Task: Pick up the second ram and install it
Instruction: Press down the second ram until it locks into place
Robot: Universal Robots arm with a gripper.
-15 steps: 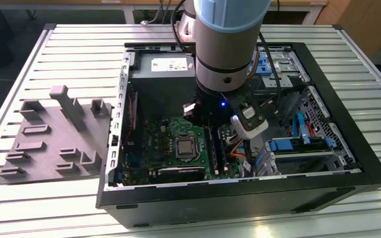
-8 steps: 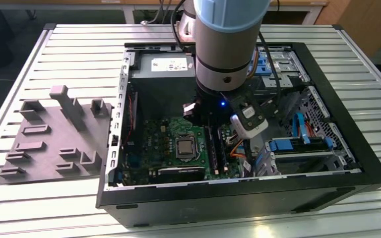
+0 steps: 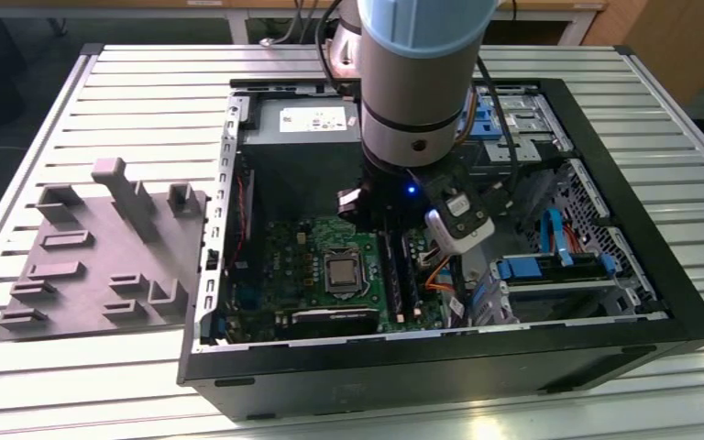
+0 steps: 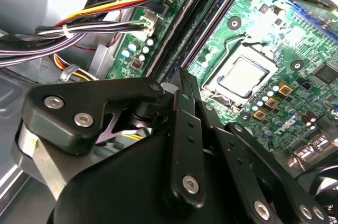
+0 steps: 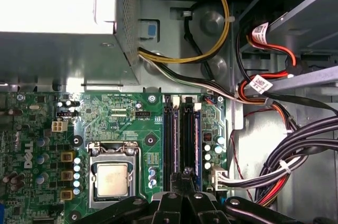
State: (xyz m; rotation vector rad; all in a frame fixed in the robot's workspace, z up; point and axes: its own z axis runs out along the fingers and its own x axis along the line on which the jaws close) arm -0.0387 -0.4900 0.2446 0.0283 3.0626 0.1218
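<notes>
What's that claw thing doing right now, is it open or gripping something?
Gripper: fingers drawn together above the memory slots of the motherboard; they pinch nothing.

The open computer case lies on the slatted surface, and everything else is placed from it. The tray with upright posts sits on the surface just beside the case, toward the exterior view's left. Inside the case lies the circuit board — its central chip mid-board, memory slots beside the chip. The arm reaches down into the case, over the slots.
</notes>
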